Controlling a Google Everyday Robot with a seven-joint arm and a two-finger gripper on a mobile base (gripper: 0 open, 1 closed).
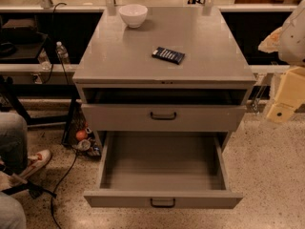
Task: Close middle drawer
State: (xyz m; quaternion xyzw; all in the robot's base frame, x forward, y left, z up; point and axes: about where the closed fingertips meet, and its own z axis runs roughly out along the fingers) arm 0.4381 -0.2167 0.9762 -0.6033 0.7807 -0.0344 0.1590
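Right now your gripper (285,99) hangs off the right side of the cabinet (162,51), well apart from it; spread or closed, you cannot tell. The middle drawer (162,168) stands pulled far out of the cabinet front. It looks rigid and probably easy-sliding: press flat on its front panel, by the handle (163,202).

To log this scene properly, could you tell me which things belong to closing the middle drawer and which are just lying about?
Job: pulled-out grey middle drawer with dark bar handle; cream gripper at right edge.
Lying about: round white bowl; dark blue flat packet; clear plastic bottle.
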